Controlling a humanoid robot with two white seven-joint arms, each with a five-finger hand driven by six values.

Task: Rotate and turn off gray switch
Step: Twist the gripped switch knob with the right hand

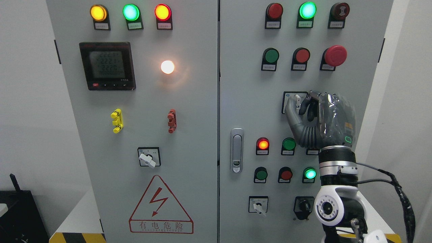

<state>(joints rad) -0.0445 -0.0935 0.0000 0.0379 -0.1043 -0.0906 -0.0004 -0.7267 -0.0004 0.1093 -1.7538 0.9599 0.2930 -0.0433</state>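
Note:
The gray rotary switch [297,99] sits on a square plate on the right cabinet door, below the red mushroom button. Its pale handle points roughly upward. My right hand [298,107] reaches up from the lower right. Its thumb [291,113] lies left of the handle and its dark curled fingers [306,105] lie right of it, pinching it. The hand's palm hides the right part of the switch plate. My left arm is out of view.
Similar rotary switches sit on the left door [148,157] and at the lower right door [258,205], beside a black selector [303,205]. Lit lamps and push buttons surround the hand. A door latch [237,150] is to its left.

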